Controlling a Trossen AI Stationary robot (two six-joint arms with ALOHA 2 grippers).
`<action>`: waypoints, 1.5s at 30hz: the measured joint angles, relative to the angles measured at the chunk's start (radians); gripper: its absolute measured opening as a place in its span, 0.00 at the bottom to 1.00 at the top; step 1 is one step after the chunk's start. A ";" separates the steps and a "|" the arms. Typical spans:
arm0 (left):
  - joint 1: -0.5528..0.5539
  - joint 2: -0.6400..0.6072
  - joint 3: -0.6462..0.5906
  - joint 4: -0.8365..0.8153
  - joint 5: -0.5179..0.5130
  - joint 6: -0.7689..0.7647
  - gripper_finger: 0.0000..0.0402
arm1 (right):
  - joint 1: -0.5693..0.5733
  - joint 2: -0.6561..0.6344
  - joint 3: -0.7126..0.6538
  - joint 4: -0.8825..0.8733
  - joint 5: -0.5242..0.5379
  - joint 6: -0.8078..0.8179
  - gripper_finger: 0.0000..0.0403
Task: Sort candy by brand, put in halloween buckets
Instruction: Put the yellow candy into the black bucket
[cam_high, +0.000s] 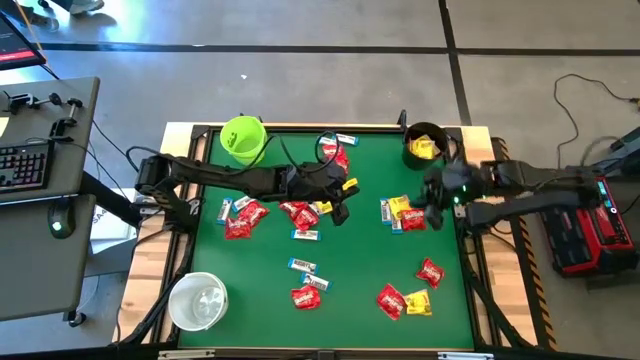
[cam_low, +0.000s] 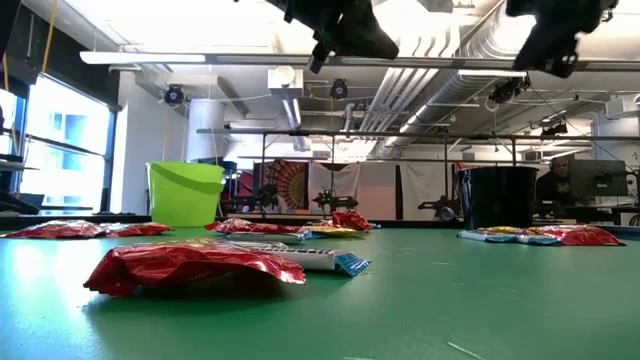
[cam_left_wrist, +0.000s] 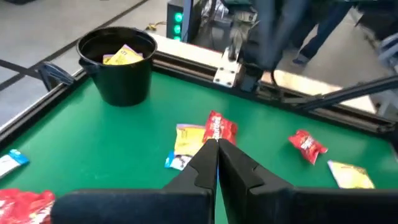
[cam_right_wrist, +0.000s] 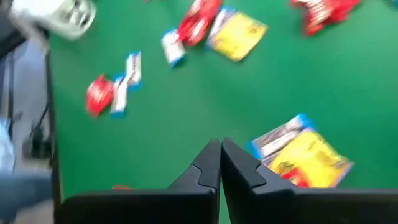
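Note:
Red packets (cam_high: 300, 212), yellow packets (cam_high: 418, 303) and white-and-blue bars (cam_high: 302, 266) lie flat and scattered over the green mat. The lime green bucket (cam_high: 243, 140) stands at the far left. The black bucket (cam_high: 425, 145) stands at the far right with a yellow packet (cam_left_wrist: 124, 55) inside. The white bucket (cam_high: 198, 300) stands at the near left. My left gripper (cam_high: 340, 205) hangs shut above mid-table, holding nothing that shows (cam_left_wrist: 217, 152). My right gripper (cam_high: 432, 205) is shut and empty (cam_right_wrist: 221, 152), raised beside a small pile of yellow, red and bar candy (cam_high: 405, 215).
A wooden frame (cam_high: 300, 127) runs around the mat. In the low view both grippers are well above the table (cam_low: 345, 35), (cam_low: 555, 40). A red packet (cam_low: 190, 268) lies close to the low camera. Bare mat (cam_high: 360, 255) lies between the candy clusters.

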 joint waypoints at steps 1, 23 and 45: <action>0.000 0.000 -0.013 0.008 0.001 -0.008 0.01 | 0.054 0.010 0.000 -0.005 0.013 0.022 0.00; -0.007 0.000 -0.021 -0.034 0.017 -0.018 0.02 | 0.748 0.576 -0.001 0.268 -0.011 0.347 0.39; -0.007 0.000 -0.021 -0.099 0.079 -0.019 0.02 | 0.749 0.876 0.000 0.315 -0.068 0.172 0.39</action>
